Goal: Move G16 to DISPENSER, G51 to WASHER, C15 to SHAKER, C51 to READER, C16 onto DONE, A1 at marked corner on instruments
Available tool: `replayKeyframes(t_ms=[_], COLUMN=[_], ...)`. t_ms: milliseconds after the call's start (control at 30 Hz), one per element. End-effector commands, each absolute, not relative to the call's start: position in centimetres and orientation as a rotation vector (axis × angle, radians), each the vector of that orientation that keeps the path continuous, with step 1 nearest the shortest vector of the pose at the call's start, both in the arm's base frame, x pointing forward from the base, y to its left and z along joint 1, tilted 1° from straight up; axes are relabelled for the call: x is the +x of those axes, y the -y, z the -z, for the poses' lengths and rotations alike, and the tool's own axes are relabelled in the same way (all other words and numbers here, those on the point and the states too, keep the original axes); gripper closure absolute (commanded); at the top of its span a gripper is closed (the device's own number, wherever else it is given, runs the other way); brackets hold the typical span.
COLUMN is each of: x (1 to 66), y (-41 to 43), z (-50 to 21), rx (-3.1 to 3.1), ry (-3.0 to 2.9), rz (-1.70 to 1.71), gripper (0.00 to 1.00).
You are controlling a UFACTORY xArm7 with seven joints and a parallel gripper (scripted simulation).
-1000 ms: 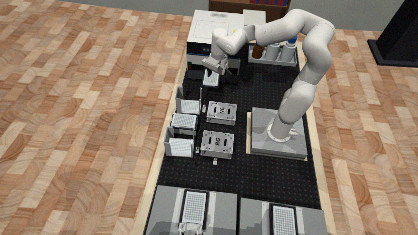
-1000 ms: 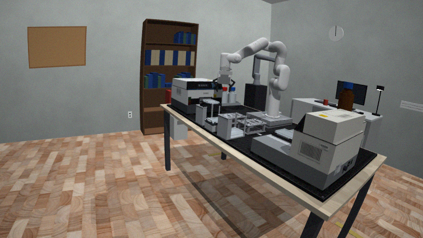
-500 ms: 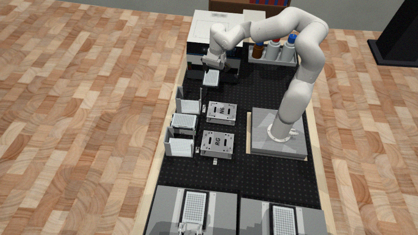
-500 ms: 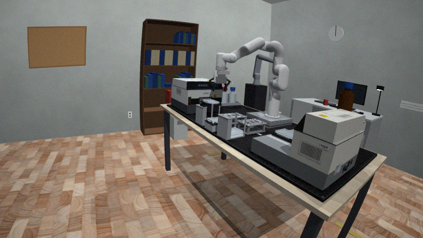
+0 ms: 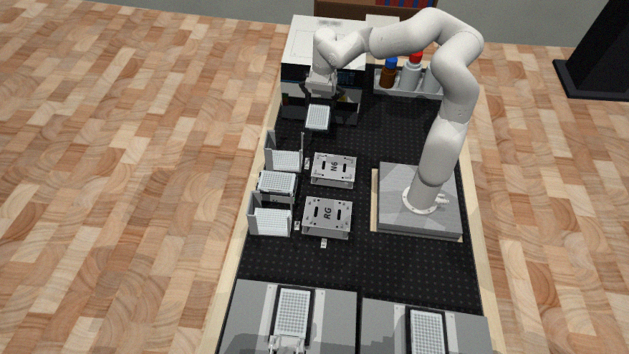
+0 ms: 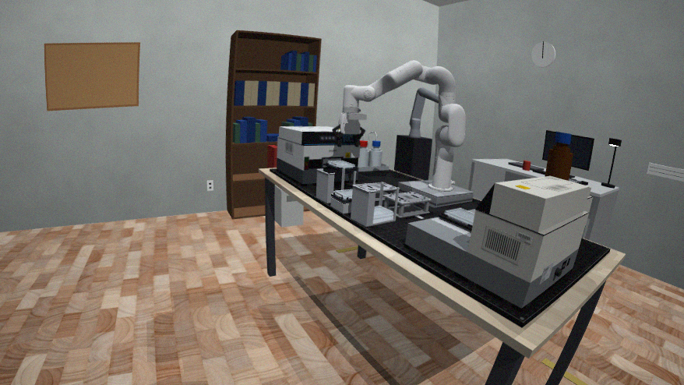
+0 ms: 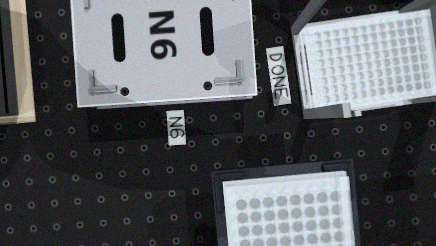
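My gripper [image 5: 321, 99] [image 6: 347, 132] is open and empty. It hangs above the white well plate [image 5: 317, 116] [image 7: 287, 210] that lies on the black drawer tray in front of the READER [image 5: 303, 44] [image 6: 305, 148] at the back of the deck. My fingers do not show in the wrist view. The DONE rack [image 5: 269, 148] [image 7: 327, 111] holds one plate [image 5: 286, 160] [image 7: 367, 60]. A plate [image 5: 276, 182] sits on the SHAKER. The IN rack [image 5: 253, 216] holds a plate [image 5: 271, 221] on top. Two grey instruments at the front each hold a plate [image 5: 291, 312] [image 5: 426, 331].
The nests N6 [image 5: 321, 175] [image 7: 100, 60] and RG [image 5: 314, 206] stand empty beside the racks. A bottle rack [image 5: 406, 74] stands right of the READER. The arm's base [image 5: 420, 198] is at the right of the deck.
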State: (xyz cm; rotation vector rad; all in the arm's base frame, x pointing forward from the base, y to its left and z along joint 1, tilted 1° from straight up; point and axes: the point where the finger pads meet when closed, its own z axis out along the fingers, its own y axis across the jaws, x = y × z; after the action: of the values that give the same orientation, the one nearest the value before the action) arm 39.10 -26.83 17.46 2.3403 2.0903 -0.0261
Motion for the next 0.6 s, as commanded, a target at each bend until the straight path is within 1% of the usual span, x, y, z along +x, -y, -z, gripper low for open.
replayKeyframes(t_ms=[0, 200, 567], x=[39.8, 40.4, 40.4], y=[28.5, 30.3, 30.3], z=[-17.7, -17.7, -17.7], rx=[2.228, 2.228, 2.228], ry=[-2.211, -2.211, -2.211], rz=[0.016, 0.016, 0.016], gripper=[0.00, 0.00, 0.00])
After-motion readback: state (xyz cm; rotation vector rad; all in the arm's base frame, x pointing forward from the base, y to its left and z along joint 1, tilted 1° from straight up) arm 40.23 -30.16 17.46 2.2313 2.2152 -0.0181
